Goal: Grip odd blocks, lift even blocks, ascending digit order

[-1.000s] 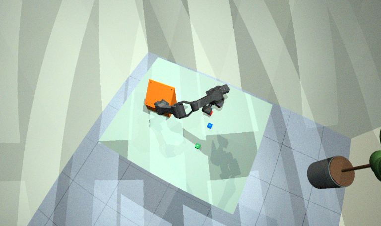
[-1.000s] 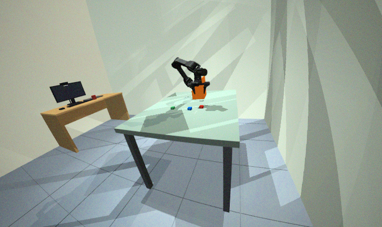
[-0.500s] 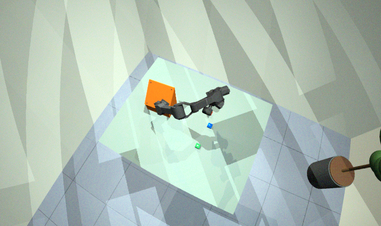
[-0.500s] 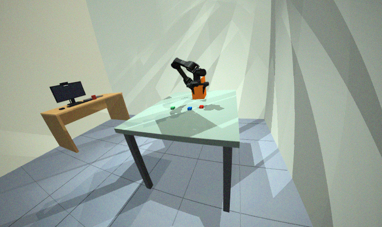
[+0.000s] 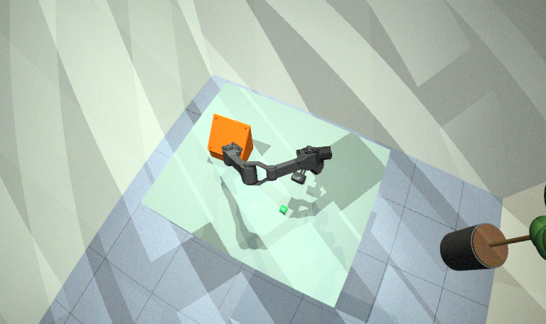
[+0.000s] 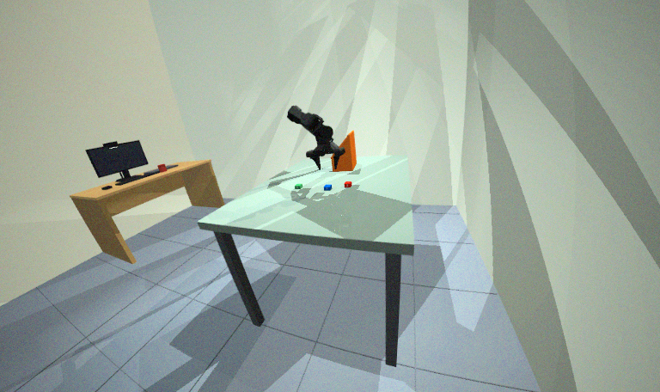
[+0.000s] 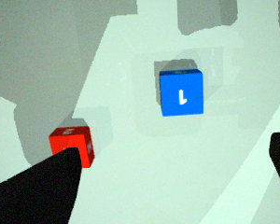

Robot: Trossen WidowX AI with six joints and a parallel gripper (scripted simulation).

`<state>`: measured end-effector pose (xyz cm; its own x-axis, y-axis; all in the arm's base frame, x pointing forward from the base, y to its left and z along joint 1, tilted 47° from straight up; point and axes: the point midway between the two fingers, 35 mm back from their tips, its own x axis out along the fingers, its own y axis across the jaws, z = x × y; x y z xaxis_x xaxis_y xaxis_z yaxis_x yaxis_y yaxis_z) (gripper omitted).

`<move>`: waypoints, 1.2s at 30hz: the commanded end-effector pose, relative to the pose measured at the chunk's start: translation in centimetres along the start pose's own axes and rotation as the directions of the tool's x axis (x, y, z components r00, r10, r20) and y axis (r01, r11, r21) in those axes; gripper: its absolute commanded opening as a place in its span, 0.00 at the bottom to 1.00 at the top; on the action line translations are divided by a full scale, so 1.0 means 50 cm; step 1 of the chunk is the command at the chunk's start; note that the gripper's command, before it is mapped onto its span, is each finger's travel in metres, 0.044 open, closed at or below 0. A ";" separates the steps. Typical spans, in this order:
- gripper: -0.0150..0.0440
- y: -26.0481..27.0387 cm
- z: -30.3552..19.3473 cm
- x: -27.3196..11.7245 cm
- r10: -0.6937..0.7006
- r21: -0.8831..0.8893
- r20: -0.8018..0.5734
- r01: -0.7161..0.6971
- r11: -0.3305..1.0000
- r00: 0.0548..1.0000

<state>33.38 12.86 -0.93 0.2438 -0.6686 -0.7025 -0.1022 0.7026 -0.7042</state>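
A blue block (image 6: pixel 327 187) (image 7: pixel 170 103) shows a white 1. A red block (image 6: pixel 347 184) (image 7: pixel 69 139) sits beside it; in the wrist view the left finger covers part of it and its main digit cannot be read. A green block (image 5: pixel 283 209) (image 6: pixel 298 186) sits on the other side of the blue block, its digit too small to read. My gripper (image 6: pixel 327 168) (image 7: pixel 176 151) is open and empty, pointing down above the table. In the wrist view the blue block lies between the finger lines, ahead of the tips. The arm hides the blue and red blocks in the top view.
The pale green table (image 5: pixel 180 196) (image 6: pixel 272 217) bears the blocks and an orange wedge-shaped box (image 5: pixel 229 133) (image 6: pixel 344 159) by the arm's base. A separate wooden desk (image 6: pixel 150 177) with a monitor and a potted plant (image 5: pixel 463 248) stand away from the table.
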 end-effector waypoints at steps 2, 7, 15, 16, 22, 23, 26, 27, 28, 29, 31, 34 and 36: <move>0.93 -0.017 -0.013 0.123 -0.019 -0.002 -0.026 0.019 1.000 0.999; 0.93 -0.017 -0.013 0.123 -0.019 -0.002 -0.026 0.019 1.000 0.999; 0.93 -0.018 -0.013 0.146 -0.019 -0.002 -0.026 0.019 1.000 0.999; 0.93 -0.018 -0.013 0.150 -0.019 -0.002 -0.026 0.019 1.000 0.999; 0.93 -0.018 -0.014 0.169 -0.020 -0.002 -0.026 0.020 1.000 0.999; 0.93 -0.018 -0.014 0.172 -0.020 -0.002 -0.026 0.020 1.000 0.999; 0.93 -0.019 -0.014 0.181 -0.020 -0.002 -0.026 0.020 1.000 0.999; 0.93 -0.019 -0.015 0.185 -0.021 -0.002 -0.026 0.020 1.000 0.999; 0.93 -0.019 -0.015 0.188 -0.021 -0.002 -0.026 0.021 1.000 0.999; 0.93 -0.019 -0.015 0.191 -0.021 -0.002 -0.026 0.021 1.000 0.999; 0.93 -0.020 -0.015 0.195 -0.021 -0.002 -0.026 0.021 1.000 0.999; 0.84 -0.020 -0.015 0.195 -0.021 -0.002 -0.026 0.021 1.000 0.999; 0.75 -0.020 -0.015 0.195 -0.021 -0.002 -0.026 0.021 1.000 0.999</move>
<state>35.09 5.58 -7.10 0.2195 -0.6876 -0.6921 -0.0961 0.6907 -0.7167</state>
